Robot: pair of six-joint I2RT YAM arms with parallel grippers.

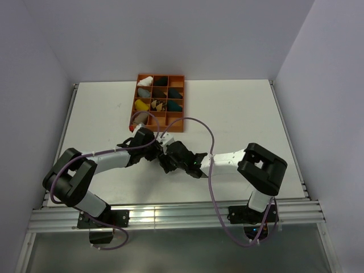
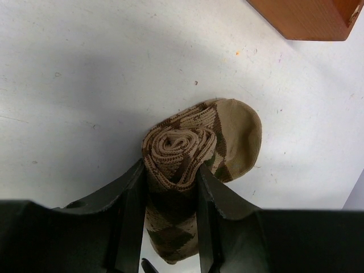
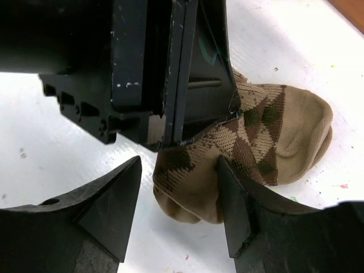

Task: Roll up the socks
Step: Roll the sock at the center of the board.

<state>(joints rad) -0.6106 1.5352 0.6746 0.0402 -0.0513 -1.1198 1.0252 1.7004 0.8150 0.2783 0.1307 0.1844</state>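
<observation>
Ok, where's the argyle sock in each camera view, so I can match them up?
Top external: hidden under the left gripper, mid-table.
Left wrist: argyle sock rolled, centre, pinched by that gripper.
Right wrist: right of centre, beneath the same gripper.
Shared landmark: orange tray, top centre in top external, top-right corner in both wrist views.

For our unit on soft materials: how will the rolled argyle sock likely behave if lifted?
The argyle sock is soft knit, so it would probably sag, not stay stiff. Its coil, pinched by the left tool, may unwind once released. Its unrolled part would likely dangle.
</observation>
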